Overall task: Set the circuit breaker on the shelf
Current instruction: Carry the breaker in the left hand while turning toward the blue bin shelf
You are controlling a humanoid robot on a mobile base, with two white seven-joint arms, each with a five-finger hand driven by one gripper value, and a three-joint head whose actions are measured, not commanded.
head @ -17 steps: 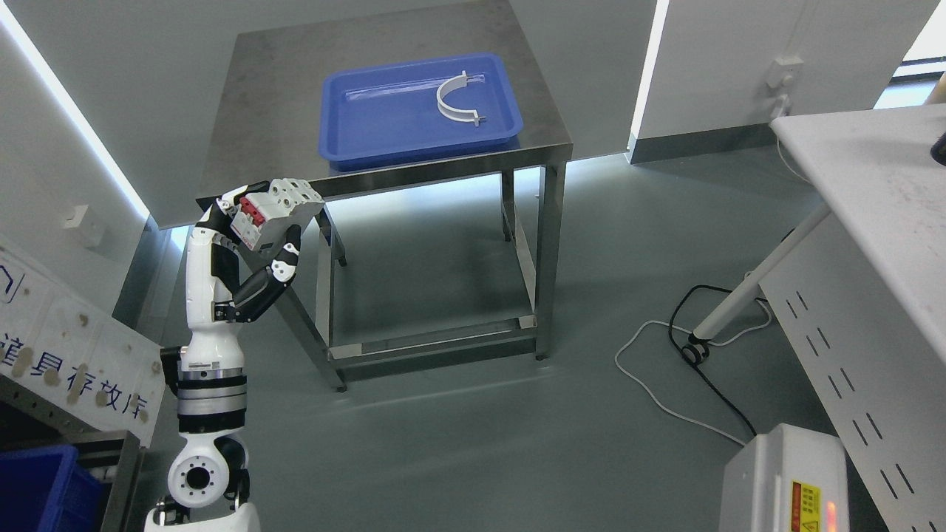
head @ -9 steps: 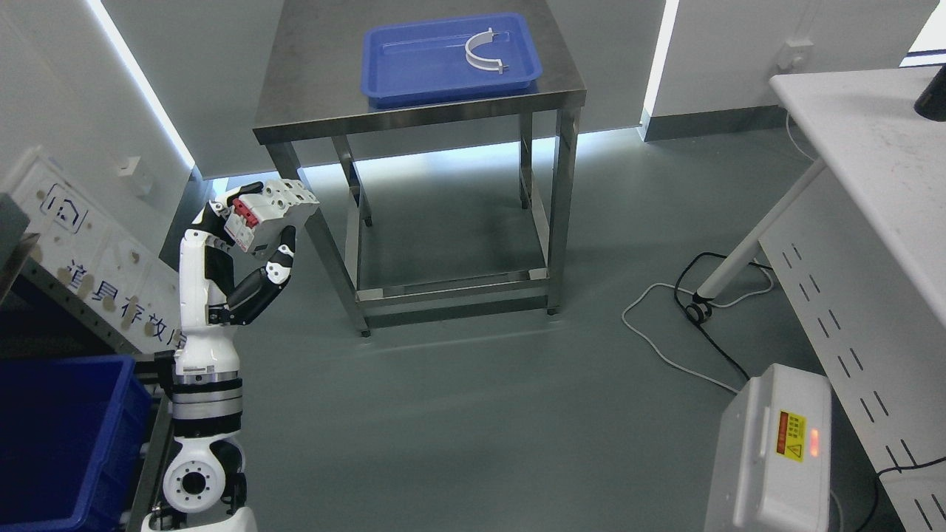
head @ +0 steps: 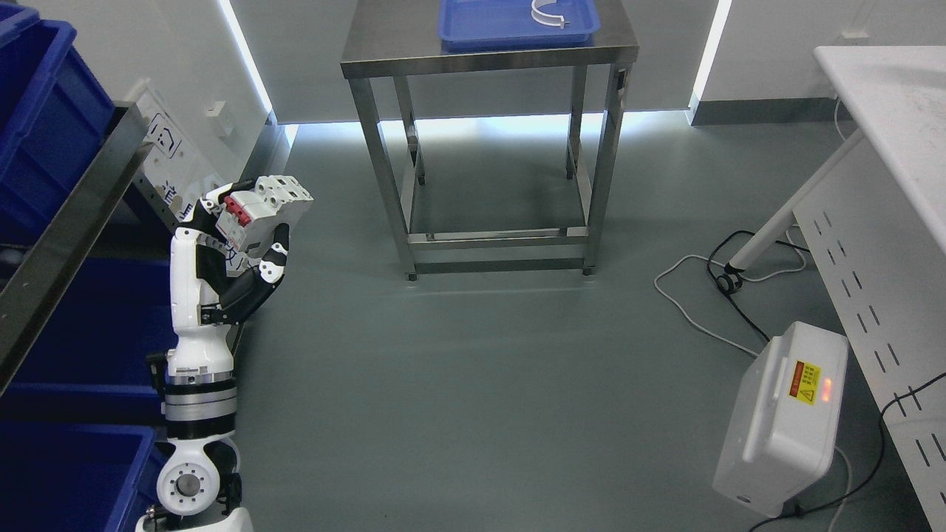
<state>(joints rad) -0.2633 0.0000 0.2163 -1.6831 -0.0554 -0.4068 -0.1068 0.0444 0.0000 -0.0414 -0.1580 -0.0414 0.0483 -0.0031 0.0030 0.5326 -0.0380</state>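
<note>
Fingers (head: 277,255) of the left hand (head: 233,247) are clamped on the circuit breaker (head: 262,210), a white block with red switches held up in the air at the left of the head view, above the grey floor (head: 480,384). Just left of the hand stands the shelf (head: 70,229), its metal edge slanting down, with blue bins (head: 44,111) on its levels. Well apart, at the top, a blue tray (head: 473,29) lies at the front edge of a steel table (head: 392,55), with a white curved clamp (head: 548,15) in it. A white box (head: 783,414) sits on the floor at the lower right.
</note>
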